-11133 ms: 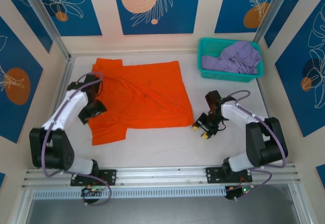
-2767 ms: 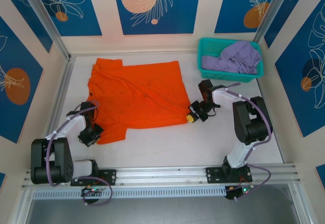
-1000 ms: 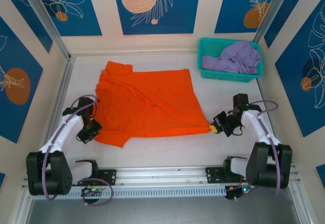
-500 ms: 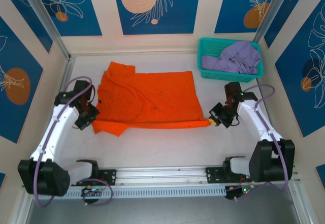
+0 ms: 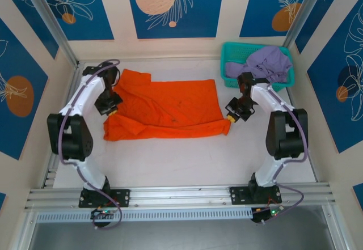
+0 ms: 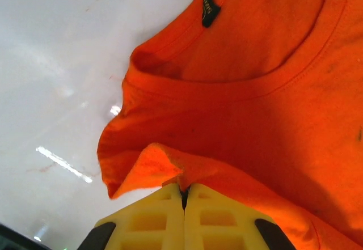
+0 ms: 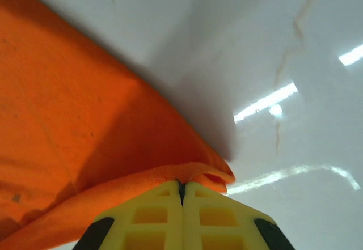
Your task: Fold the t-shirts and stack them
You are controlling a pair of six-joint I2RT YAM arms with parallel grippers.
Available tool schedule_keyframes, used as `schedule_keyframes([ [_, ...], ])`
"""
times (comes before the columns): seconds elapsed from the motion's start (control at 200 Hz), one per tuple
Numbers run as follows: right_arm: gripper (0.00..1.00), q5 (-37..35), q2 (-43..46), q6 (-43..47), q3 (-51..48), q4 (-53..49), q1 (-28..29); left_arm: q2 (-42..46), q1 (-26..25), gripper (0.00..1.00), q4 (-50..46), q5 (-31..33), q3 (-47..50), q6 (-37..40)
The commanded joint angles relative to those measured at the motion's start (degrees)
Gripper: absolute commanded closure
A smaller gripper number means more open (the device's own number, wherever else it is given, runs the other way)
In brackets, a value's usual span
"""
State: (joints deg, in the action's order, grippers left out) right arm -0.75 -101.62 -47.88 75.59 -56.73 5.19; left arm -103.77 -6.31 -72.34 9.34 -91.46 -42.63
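The orange t-shirt (image 5: 164, 105) lies on the white table, its near edge lifted and carried toward the back so it doubles over itself. My left gripper (image 5: 112, 107) is shut on the shirt's left edge, close to the collar (image 6: 227, 85); its yellow fingers (image 6: 153, 219) pinch the orange t-shirt's hem (image 6: 164, 165). My right gripper (image 5: 232, 115) is shut on the right edge, a fold of the orange t-shirt (image 7: 68, 119) caught between its yellow fingers (image 7: 210, 216). The lavender t-shirt (image 5: 262, 64) sits crumpled in the basket.
A teal mesh basket (image 5: 258, 83) stands at the back right, close behind my right arm. Bare white table (image 5: 181, 159) stretches in front of the shirt. Metal frame posts and patterned walls bound the work area.
Both grippers have carried the shirt's near edge toward the back, so the shirt folds over itself. The left arm swung to the back, the right arm toward the basket.
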Motion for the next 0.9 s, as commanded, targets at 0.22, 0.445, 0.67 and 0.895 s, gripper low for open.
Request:
schedule_keyframes([
  [0.22, 0.97, -2.08, -10.11, 1.28, 12.01, -3.30, 0.61, -10.68, -0.29, 0.86, -5.85, 8.51, -14.79, 3.02],
  [0.445, 0.61, -1.89, -10.20, 2.13, 16.56, -3.82, 0.37, -10.20, 0.33, 0.33, -4.90, 7.95, -19.10, 2.28],
  [0.67, 0.46, 2.66, 0.10, 1.83, 7.08, 2.36, -2.86, 0.18, 0.93, 0.19, -2.54, 5.05, -9.17, 1.24],
  [0.895, 0.46, 9.18, 4.49, 2.20, -3.24, 7.20, -5.06, 8.94, 5.35, 0.17, 4.60, -3.32, 8.45, 1.49],
])
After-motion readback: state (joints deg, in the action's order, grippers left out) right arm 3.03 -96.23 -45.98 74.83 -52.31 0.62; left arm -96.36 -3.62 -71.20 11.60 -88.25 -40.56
